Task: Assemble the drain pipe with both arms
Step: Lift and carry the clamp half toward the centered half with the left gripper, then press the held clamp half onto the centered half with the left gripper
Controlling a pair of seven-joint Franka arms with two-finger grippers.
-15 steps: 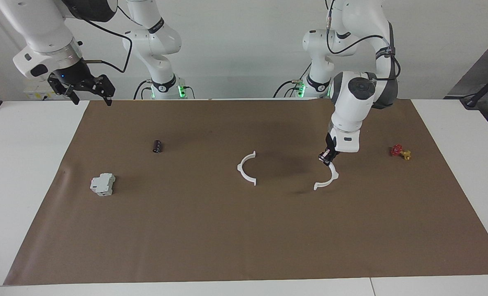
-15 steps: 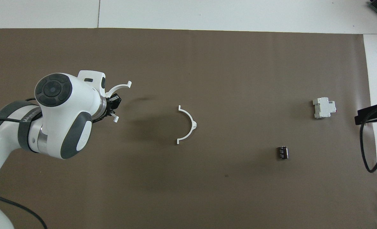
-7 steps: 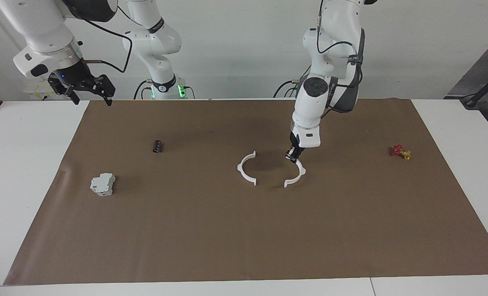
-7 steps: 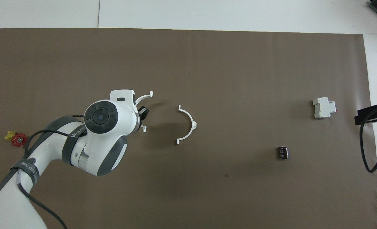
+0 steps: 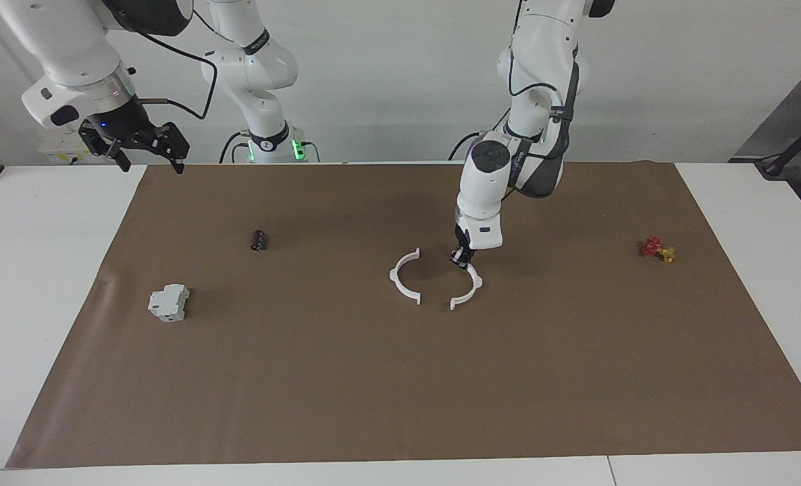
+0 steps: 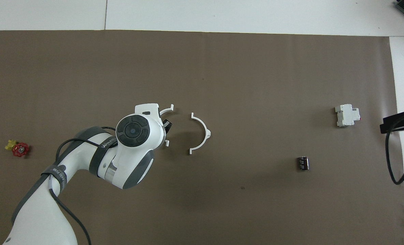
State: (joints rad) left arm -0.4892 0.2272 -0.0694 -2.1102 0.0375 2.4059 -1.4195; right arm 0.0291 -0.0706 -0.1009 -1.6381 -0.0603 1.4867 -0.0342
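Note:
The drain pipe is in two white half-rings. One half [image 5: 402,277] lies on the brown mat at mid-table and also shows in the overhead view [image 6: 202,132]. My left gripper [image 5: 459,257] is shut on one end of the other half [image 5: 471,290] and holds it low over the mat. That half sits beside the lying one, toward the left arm's end, with their open sides facing and a small gap between them. From overhead the arm hides most of the held half [image 6: 167,110]. My right gripper [image 5: 145,144] waits open and empty, raised over the mat's edge at its own end.
A grey-white boxy block [image 5: 169,302] and a small black cylinder [image 5: 259,239] lie toward the right arm's end. A red-and-yellow valve [image 5: 657,249] lies toward the left arm's end. The brown mat [image 5: 400,391] covers most of the white table.
My left gripper has carried its half-ring from near the valve's end toward mid-table, so the gap to the lying half has shrunk. The right arm has not moved.

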